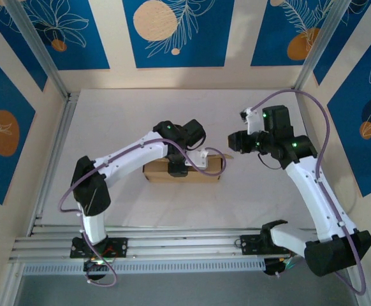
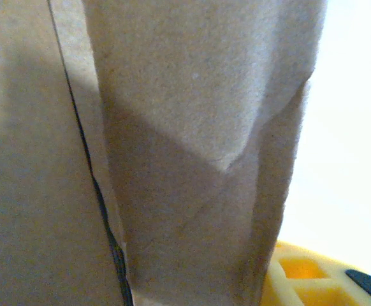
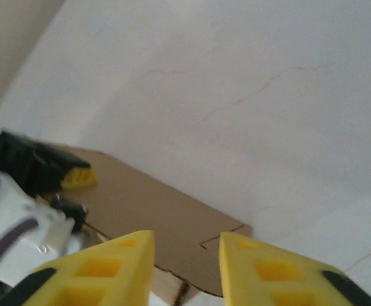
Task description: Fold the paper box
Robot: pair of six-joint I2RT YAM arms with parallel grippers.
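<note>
Centrally, the paper box is seen on the surface, partly folded; the left gripper is set upon it, its grip not discernible; the right gripper, narrowly parted and empty, is best brought squarely against the box's near end.

Top camera looks down; close wrist cameras share paper box.

Left tool on paper box; right tool apart.
</note>
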